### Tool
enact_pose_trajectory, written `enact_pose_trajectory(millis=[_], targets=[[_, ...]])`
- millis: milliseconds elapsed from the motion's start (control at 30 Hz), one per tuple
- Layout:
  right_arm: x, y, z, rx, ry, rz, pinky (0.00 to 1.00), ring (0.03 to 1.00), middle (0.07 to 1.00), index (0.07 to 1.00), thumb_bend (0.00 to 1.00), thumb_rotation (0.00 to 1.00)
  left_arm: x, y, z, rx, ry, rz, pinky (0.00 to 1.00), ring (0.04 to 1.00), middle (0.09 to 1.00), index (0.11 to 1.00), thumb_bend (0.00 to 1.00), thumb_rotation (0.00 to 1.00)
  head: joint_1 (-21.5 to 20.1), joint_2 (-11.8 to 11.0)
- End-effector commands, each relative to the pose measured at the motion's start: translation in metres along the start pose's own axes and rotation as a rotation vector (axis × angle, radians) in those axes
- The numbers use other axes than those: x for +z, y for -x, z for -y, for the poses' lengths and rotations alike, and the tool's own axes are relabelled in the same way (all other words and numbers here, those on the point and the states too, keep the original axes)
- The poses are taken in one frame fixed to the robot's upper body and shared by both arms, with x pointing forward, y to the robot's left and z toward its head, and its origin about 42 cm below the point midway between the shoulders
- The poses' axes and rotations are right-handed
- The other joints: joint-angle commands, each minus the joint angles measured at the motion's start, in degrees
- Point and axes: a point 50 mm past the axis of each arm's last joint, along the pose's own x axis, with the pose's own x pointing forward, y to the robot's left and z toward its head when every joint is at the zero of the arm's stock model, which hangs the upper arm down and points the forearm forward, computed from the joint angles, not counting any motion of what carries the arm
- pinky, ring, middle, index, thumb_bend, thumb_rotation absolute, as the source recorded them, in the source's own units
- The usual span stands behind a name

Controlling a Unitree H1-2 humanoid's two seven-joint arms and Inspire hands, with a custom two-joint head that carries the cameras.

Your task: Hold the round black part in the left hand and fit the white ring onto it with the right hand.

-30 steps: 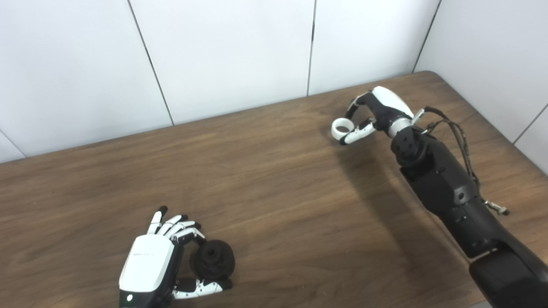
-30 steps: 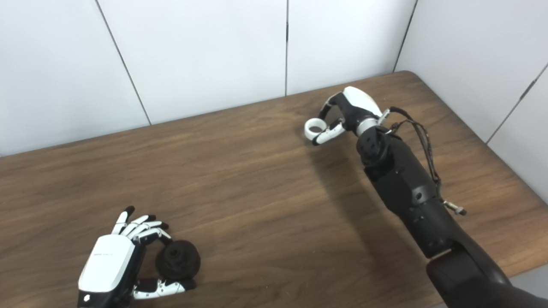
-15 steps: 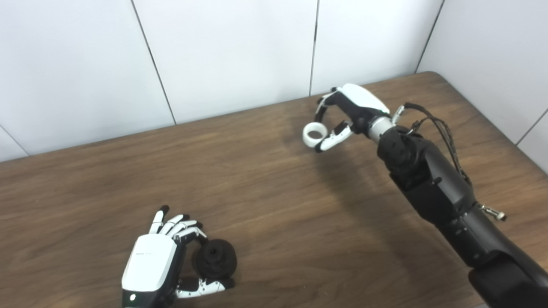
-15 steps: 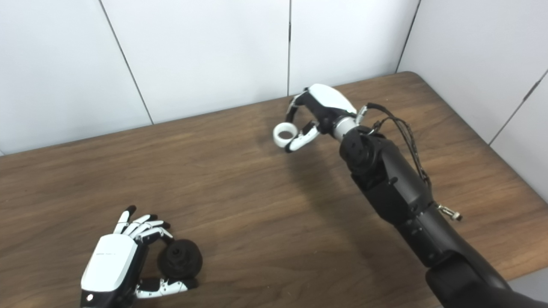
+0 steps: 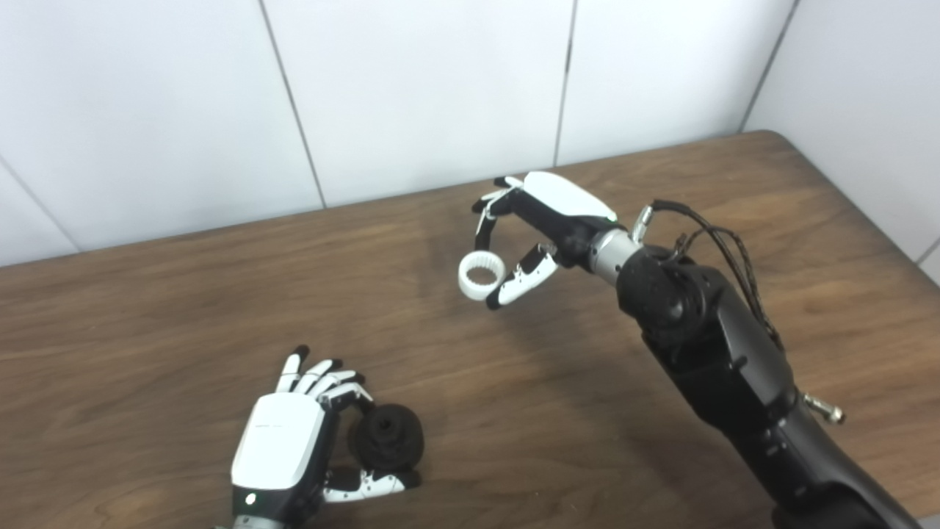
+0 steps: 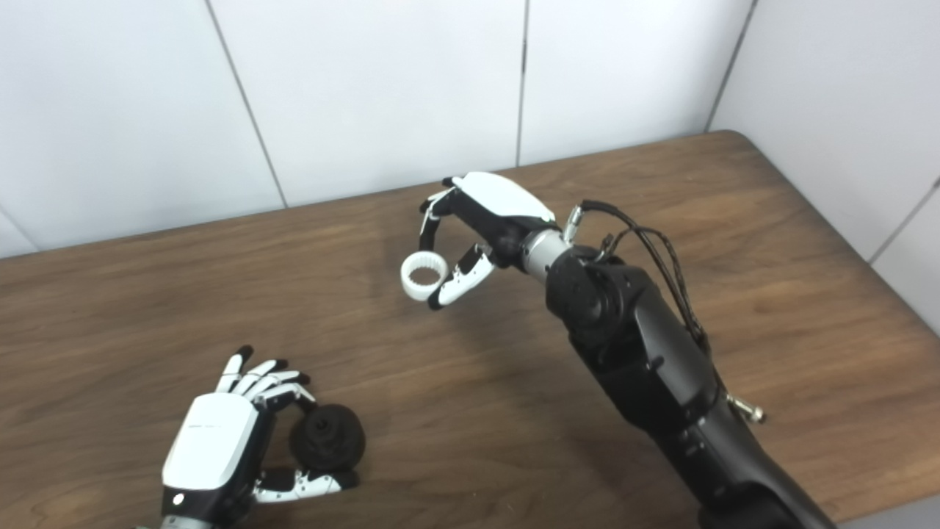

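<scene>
While both hands grip their parts, these remain well apart.
Left hand [image 5: 283,448] fingers clasp black part [image 5: 387,437] at worktop [image 5: 147,308]; right hand [image 5: 547,220] fingers pinch white ring [image 5: 479,274] aloft.

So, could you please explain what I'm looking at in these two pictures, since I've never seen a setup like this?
Both pictures come from two cameras side by side on a humanoid robot's head, looking down at a brown wooden table, so they show one scene from slightly different spots. Its arms enter from the bottom edge. The left hand, white-backed, is low by the near edge and grips a round black part. The right hand, on a long dark arm, is raised over the table's middle and pinches a white ring between thumb and fingers. Ring and part are well apart.
</scene>
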Motion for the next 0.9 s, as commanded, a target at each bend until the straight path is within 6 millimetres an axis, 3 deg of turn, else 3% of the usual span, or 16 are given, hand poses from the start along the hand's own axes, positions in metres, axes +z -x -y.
enact_pose_trajectory(millis=[0, 267, 867], targets=[[0.013, 0.006, 0.009, -0.028, 0.02, 0.056, 1.0, 1.0, 0.852, 0.483, 0.52, 0.13, 0.001, 0.009, 0.013, -0.065, -0.033, -0.023, 1.0, 0.851, 0.747, 0.484, 0.53, 0.06, 0.28, 0.17], [0.036, 0.022, -0.012, 0.053, -0.006, 0.132, 1.0, 0.993, 0.856, 0.481, 0.53, 0.13, 0.01, 0.008, 0.015, -0.065, -0.023, -0.027, 1.0, 0.861, 0.75, 0.484, 0.52, 0.06, 2.36, 0.54], [0.052, 0.038, -0.042, 0.132, -0.049, 0.191, 1.0, 0.996, 0.855, 0.482, 0.52, 0.13, 0.022, 0.003, 0.019, -0.06, -0.014, -0.025, 1.0, 0.864, 0.751, 0.482, 0.53, 0.06, 4.69, 1.69]])
